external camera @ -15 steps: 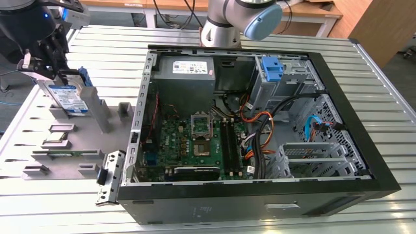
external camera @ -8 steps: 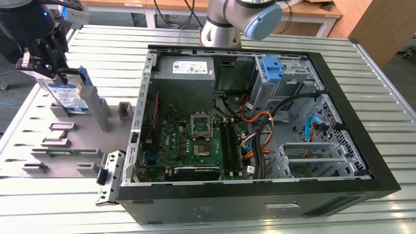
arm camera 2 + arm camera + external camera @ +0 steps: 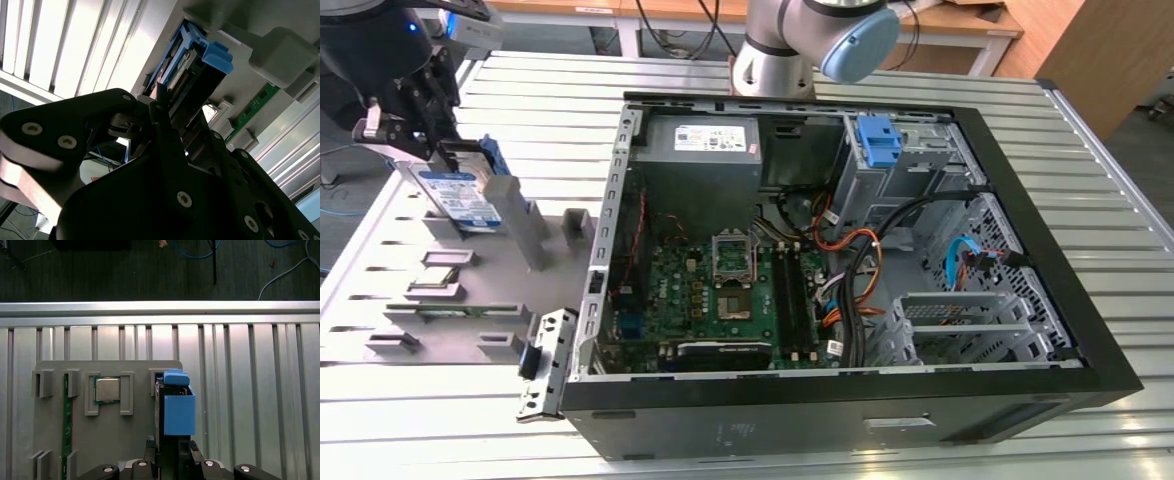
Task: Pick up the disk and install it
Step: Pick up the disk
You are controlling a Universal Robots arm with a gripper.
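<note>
The disk (image 3: 454,192) stands on edge in a slot of the grey parts holder (image 3: 400,335) at the exterior view's left, its white-and-blue label facing out and blue rails along its sides. My gripper (image 3: 438,150) hangs over its upper end. In the first wrist view the gripper (image 3: 171,445) straddles the disk (image 3: 179,412), one finger against each flat side, and looks shut on it. The second wrist view shows a dark finger (image 3: 161,107) lying against the disk's edge by the blue rail (image 3: 217,52). The disk's lower end still sits in the holder.
An open computer case (image 3: 854,400) lies at the exterior view's right, with a grey power-supply box (image 3: 700,140), motherboard, cables and a blue-latched drive bay (image 3: 878,140). The holder (image 3: 135,440) also carries a square processor chip (image 3: 107,389) and a green memory stick (image 3: 65,425). The ribbed table edge runs behind.
</note>
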